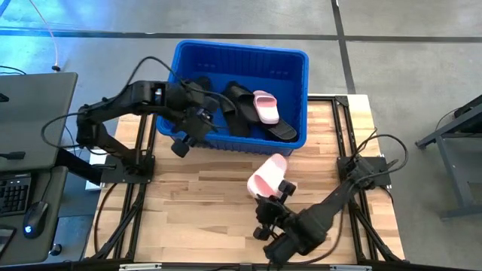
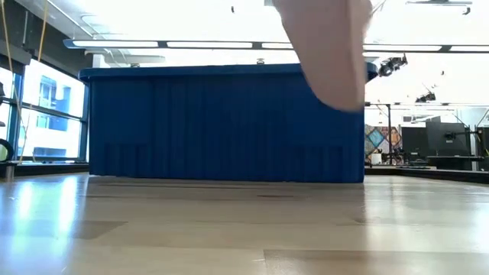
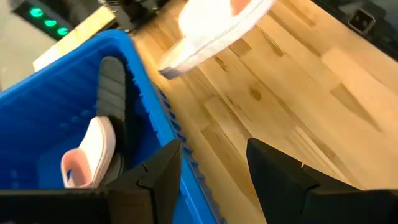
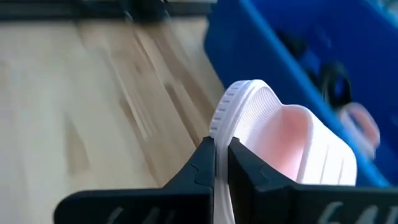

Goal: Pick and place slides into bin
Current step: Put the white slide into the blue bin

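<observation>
The blue bin (image 1: 294,68) stands at the table's far side and holds several black slides (image 1: 241,105) and one pale pink slide (image 1: 265,107). My right gripper (image 1: 275,192) is shut on the other pale pink slide (image 1: 267,173), in the air in front of the bin's near wall. In the low view that slide (image 2: 328,53) hangs clear of the table. My left gripper (image 3: 214,168) is open and empty, over the left part of the bin's near wall (image 3: 152,93). The pink slide in the bin (image 3: 93,149) lies against a black one (image 3: 112,87). My right gripper pinches the pink slide's thin ribbed sole edge (image 4: 219,134) between its two fingers. The fingers come from the table's near side, slanting toward the bin. The slide reaches out past the fingertips, tilted and lifted clear of the table.
A desk with a keyboard (image 1: 15,192) and mouse stands left of the table. Black frame rails (image 1: 143,173) run along both sides of the tabletop. Bare wood (image 1: 196,203) lies between the bin and the near edge.
</observation>
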Tool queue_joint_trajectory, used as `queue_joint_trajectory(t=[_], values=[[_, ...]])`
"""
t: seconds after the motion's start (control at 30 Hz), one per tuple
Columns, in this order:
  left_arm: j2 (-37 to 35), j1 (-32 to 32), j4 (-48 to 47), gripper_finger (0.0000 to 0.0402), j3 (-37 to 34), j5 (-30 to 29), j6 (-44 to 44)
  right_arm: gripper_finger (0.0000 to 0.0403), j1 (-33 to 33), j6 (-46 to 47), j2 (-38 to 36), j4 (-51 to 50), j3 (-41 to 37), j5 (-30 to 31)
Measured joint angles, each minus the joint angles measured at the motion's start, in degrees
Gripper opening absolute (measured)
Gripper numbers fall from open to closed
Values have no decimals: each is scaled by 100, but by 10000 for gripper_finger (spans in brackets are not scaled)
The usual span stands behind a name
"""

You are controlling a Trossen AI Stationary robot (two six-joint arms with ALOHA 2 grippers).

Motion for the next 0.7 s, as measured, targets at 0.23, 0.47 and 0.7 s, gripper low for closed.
queue_joint_trajectory(t=[0.23, 0.47, 0.7], values=[[-433, 10, -32, 173, 2, -6, -200, 0, 173, -2265, -433, 1745, 207, 382], [-722, 14, -32, 173, 2, -8, -317, 0, 272, -4402, -683, 3195, 205, 454], [-822, 12, -32, 173, 2, -6, -372, 0, -27, -4931, -887, 1837, 207, 1482]])
